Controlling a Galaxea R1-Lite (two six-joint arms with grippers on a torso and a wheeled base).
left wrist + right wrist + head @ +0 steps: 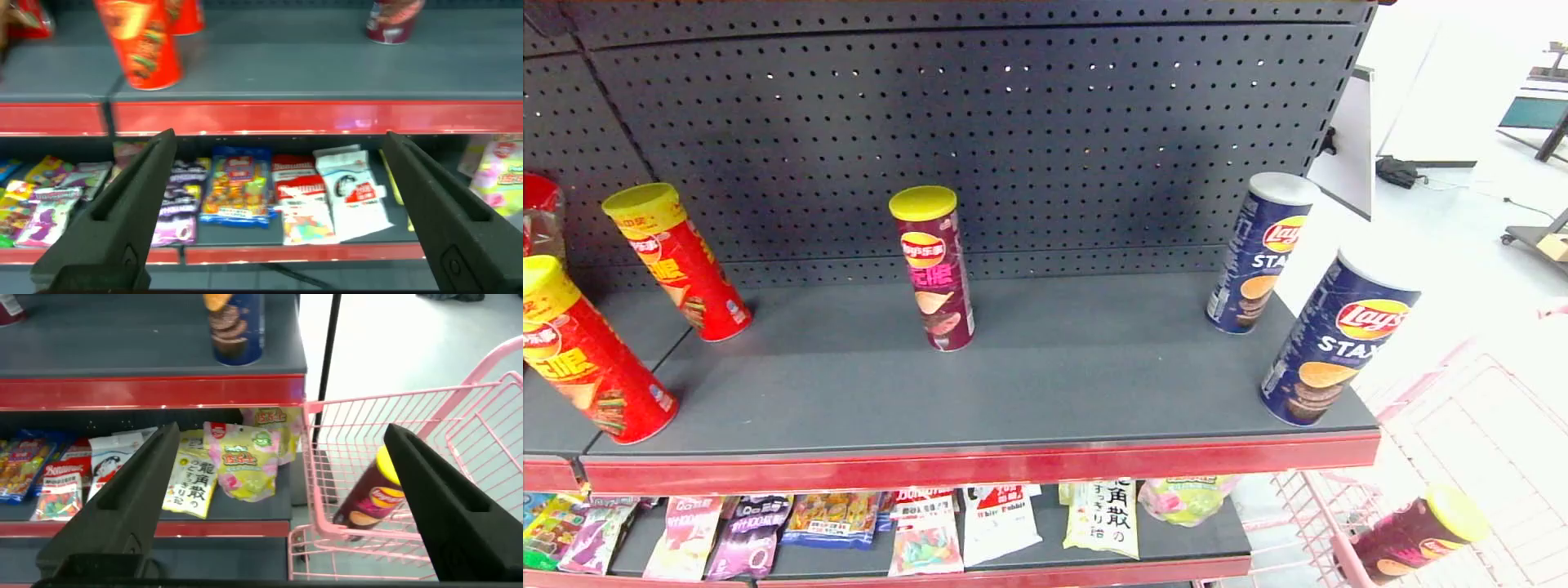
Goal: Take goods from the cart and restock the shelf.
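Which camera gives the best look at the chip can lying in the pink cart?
The head view: the chip can lies in the pink cart with its yellow lid and side in plain sight. The right wrist view shows it through the cart's wire, its lid end partly hidden.

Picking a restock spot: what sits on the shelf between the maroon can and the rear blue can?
Bare shelf from maroon can to rear blue can, in the head view.

Dark bundle point(1401, 171) on floor, cable point(1474, 193) alongside
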